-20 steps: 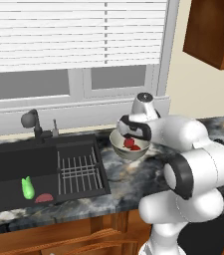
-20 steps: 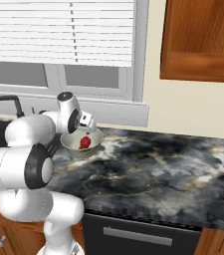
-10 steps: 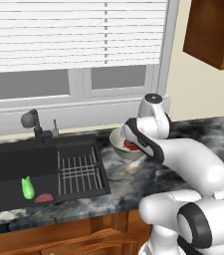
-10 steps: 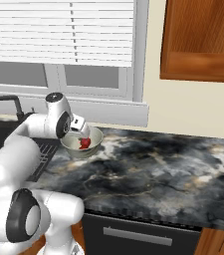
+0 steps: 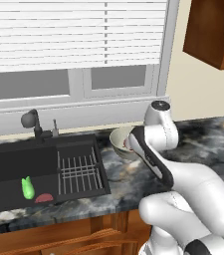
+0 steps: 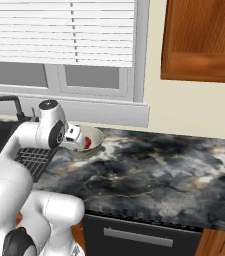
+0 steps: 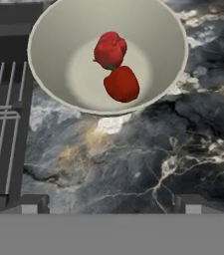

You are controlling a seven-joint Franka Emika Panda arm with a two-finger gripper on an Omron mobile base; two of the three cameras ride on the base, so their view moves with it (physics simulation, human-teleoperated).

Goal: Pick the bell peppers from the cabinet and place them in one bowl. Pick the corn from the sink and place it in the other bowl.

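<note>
The corn (image 5: 28,188) is lying in the sink (image 5: 14,164) beside the drain rack (image 5: 79,172). The bell peppers (image 7: 114,65) are sitting touching in the grey bowl (image 7: 54,30) on the bench (image 6: 149,170). The gripper (image 7: 111,209) has been pulling back, jaws spread empty; open bench is stretching rightward.

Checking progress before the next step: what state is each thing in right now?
bell peppers: both inside the grey bowl, touching each other.
grey bowl: upright on the counter beside the sink.
corn: lying in the sink, not yet picked.
gripper: open, holding nothing, over the counter just in front of the bowl.
</note>
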